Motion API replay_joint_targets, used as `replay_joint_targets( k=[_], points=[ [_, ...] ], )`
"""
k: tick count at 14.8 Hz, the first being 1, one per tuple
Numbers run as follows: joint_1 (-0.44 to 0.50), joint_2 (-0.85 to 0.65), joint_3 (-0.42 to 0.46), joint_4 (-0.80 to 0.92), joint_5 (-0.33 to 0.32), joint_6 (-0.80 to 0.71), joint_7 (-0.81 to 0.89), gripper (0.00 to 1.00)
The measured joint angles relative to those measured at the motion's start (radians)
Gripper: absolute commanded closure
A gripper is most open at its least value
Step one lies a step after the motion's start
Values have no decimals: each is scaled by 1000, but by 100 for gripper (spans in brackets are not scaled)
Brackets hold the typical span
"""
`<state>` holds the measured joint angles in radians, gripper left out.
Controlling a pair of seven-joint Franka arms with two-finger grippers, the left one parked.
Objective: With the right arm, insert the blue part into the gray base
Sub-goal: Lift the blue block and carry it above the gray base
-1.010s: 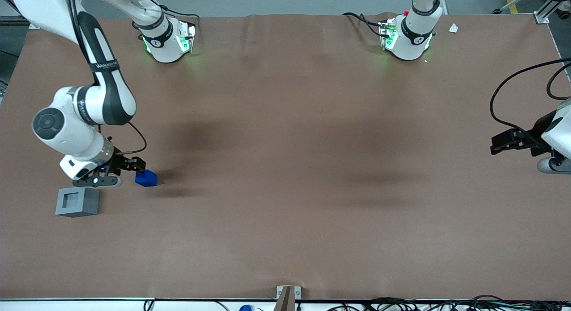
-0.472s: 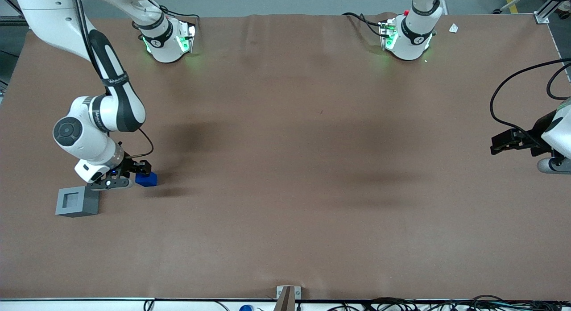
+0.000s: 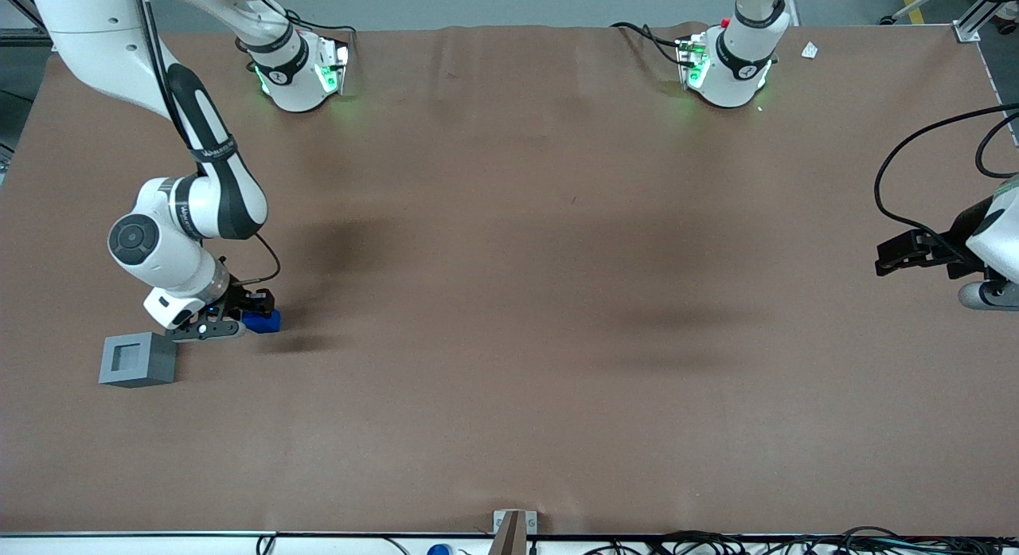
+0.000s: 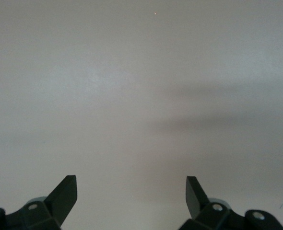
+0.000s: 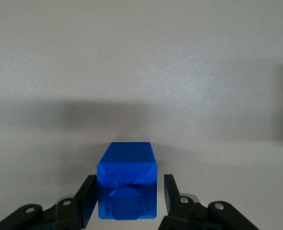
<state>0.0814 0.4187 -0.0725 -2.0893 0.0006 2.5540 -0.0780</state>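
Note:
The blue part [image 3: 265,322] lies on the brown table, its raised stub facing the wrist camera [image 5: 127,184]. My right arm's gripper [image 3: 253,308] is down at the part, with one black finger on each side of it [image 5: 129,188]. The jaws are open: a strip of table shows between one finger [image 5: 170,188] and the part, while the other finger is close against it. The gray base [image 3: 137,359], with its dark square recess facing up, stands on the table beside the gripper, a little nearer the front camera and farther toward the working arm's end.
The brown table [image 3: 509,300] stretches toward the parked arm's end. Two arm bases [image 3: 298,69] [image 3: 728,65] stand at the table edge farthest from the front camera. A small bracket [image 3: 513,527] sits at the near edge.
My right arm has lowered toward the blue part. The gripper, which was above the part, now straddles it. The blue part and gray base have not moved.

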Motion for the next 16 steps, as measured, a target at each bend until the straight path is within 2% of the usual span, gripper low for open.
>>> replay_joint_targets(
  k=[1, 5, 10, 16],
  points=[
    [0, 1, 1, 0, 0, 1, 0, 82],
    [-1, -4, 1, 4, 0, -3, -1, 92],
    [-26, -113, 0, 46, 0, -144, -19, 92],
    [-122, -184, -2, 114, -1, -290, -146, 93]
  ],
)
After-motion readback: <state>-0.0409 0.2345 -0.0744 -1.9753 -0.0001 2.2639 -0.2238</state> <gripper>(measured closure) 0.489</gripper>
